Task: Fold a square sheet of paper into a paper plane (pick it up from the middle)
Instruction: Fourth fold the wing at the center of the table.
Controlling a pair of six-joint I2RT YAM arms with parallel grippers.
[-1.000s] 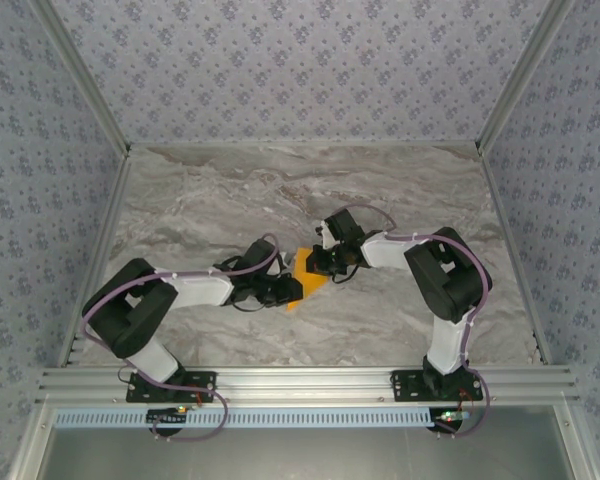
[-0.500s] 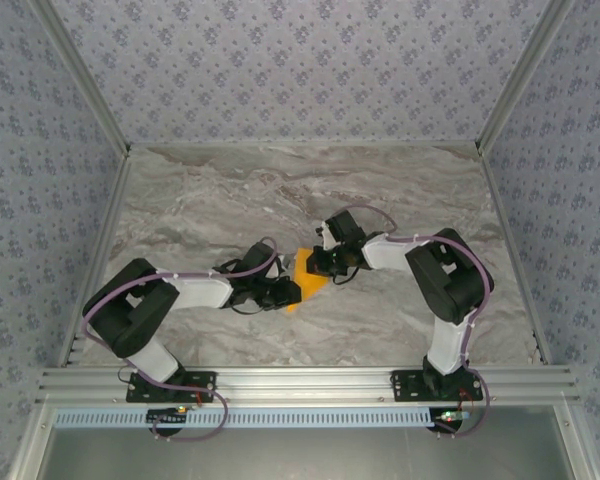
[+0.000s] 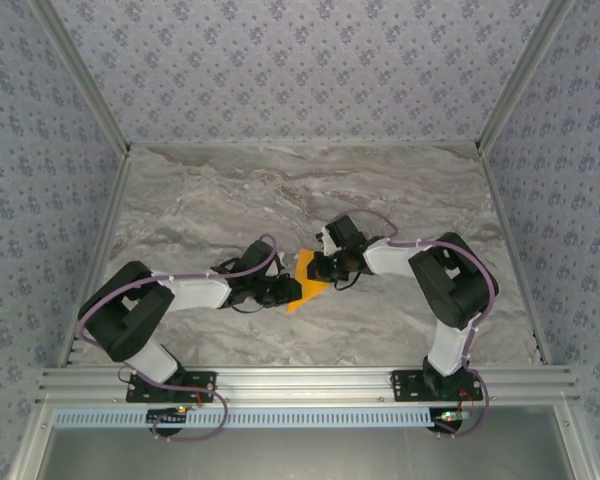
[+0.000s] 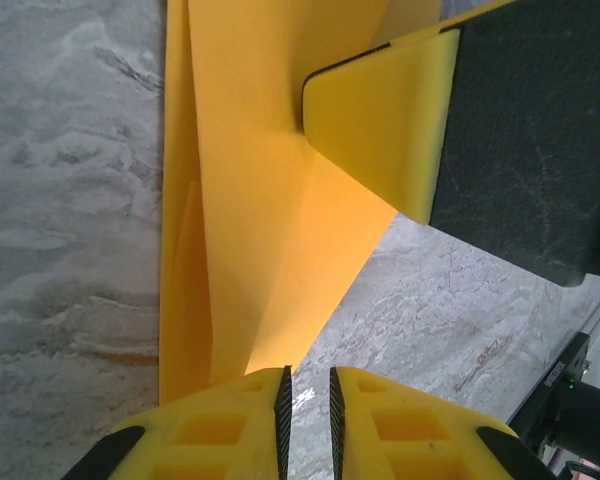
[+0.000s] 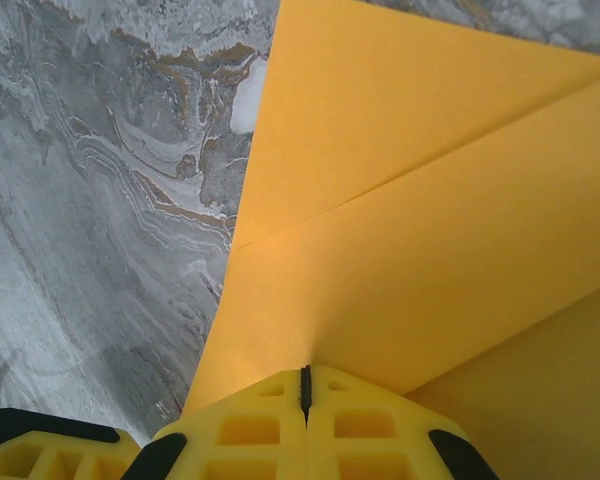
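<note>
Pinching folded paper (image 5: 430, 230) by its edge – R gripper (image 5: 304, 385), clamped tight; L gripper (image 4: 307, 395) a slit apart – paper tip beside its fingers, nothing between.

top: high, looking down | wrists: very close, low | shared: paper (image 3: 308, 288)

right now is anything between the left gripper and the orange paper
nothing visible: the left gripper sits at a corner of the orange paper, jaws slightly apart. the right gripper is shut on it farther along, not in between
</note>
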